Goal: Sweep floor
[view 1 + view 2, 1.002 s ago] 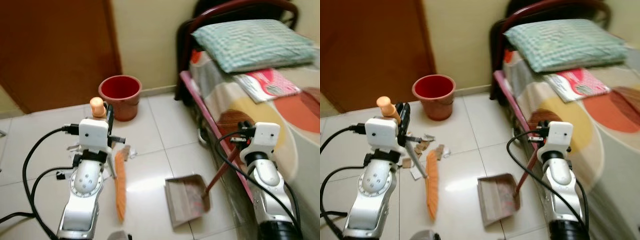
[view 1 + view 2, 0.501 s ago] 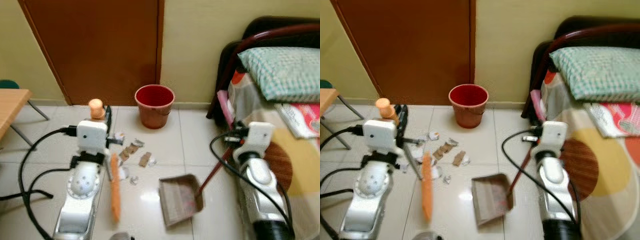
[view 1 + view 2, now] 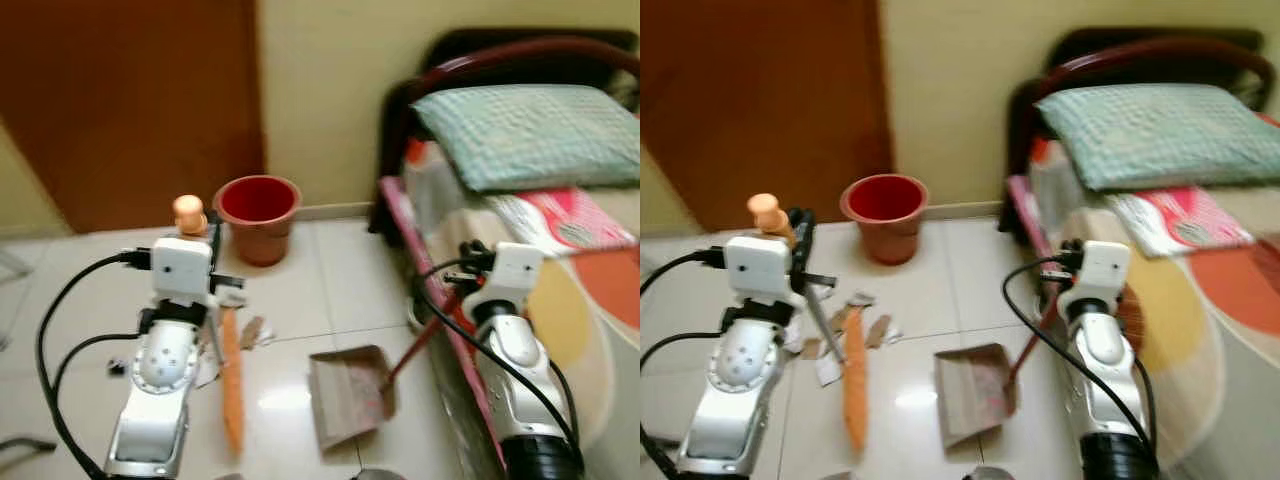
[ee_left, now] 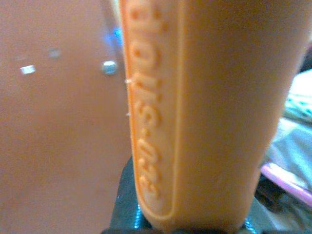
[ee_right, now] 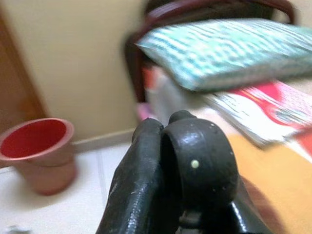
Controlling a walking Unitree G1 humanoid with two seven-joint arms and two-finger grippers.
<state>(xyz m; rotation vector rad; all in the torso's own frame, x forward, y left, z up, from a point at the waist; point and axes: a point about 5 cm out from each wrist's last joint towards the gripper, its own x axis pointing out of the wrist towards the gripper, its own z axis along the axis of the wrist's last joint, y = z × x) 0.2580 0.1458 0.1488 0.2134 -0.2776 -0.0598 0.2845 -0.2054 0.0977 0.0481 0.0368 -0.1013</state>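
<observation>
Now we have the left gripper (image 3: pixel 800 232) clamped on the broom (image 3: pixel 853 392), its bristle head on the floor just beside the scraps (image 3: pixel 862 328). The right gripper (image 3: pixel 1068 262) holds the dustpan (image 3: pixel 970 390) by its handle, pan near the bed (image 3: pixel 560 300). The risk: a hard sweep could scatter scraps past the pan or under the bed.
</observation>
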